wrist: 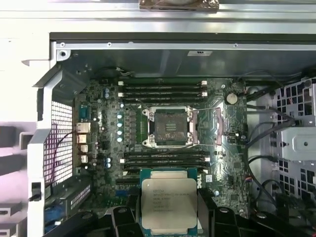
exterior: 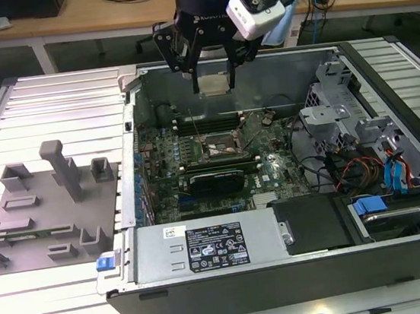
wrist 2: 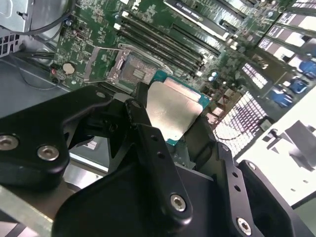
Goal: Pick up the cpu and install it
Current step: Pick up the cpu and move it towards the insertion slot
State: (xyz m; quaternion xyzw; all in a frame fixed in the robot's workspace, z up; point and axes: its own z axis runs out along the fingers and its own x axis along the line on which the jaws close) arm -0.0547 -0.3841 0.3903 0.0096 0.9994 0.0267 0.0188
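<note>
Jaws clamp the cpu [exterior: 215,83]. Keep it level, squared to the socket [exterior: 224,149] at six o'clock in the exterior view.

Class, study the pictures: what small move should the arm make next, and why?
Probably move across until the chip sits squarely over the socket. The hand grips the chip above the board, offset from the empty socket.

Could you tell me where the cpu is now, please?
In the exterior view the cpu sits in the gripper, raised over the open case, near the motherboard socket.
</note>
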